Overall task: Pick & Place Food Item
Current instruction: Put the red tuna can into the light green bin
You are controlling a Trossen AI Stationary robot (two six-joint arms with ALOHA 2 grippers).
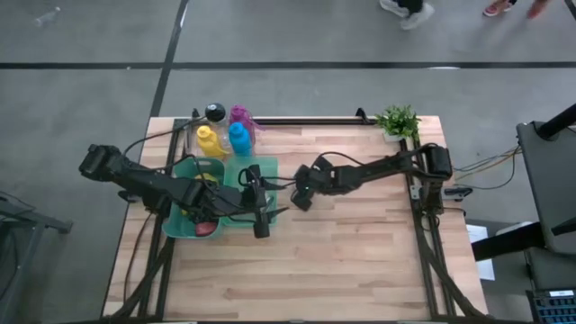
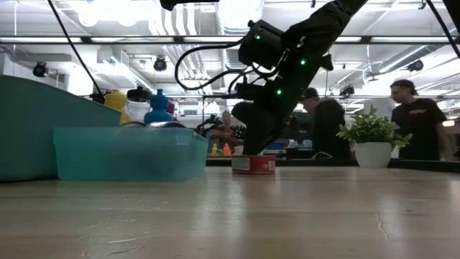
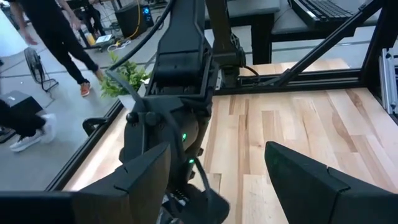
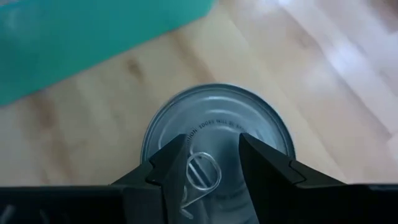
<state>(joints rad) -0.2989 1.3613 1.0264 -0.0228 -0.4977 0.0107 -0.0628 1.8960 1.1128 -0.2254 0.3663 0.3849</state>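
Both arms are matte black, built of blocky jointed segments with black cables looping alongside; small green lights glow on the right arm's wrist housing, and each gripper ends in 2 dark, tapered, wedge-shaped fingers

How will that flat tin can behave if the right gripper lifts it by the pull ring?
Probably rigid: the can has a metal lid. It may swing or tilt, since the right gripper sits off-centre at the pull ring. Low and wide, it seems unlikely to tip when pushed.
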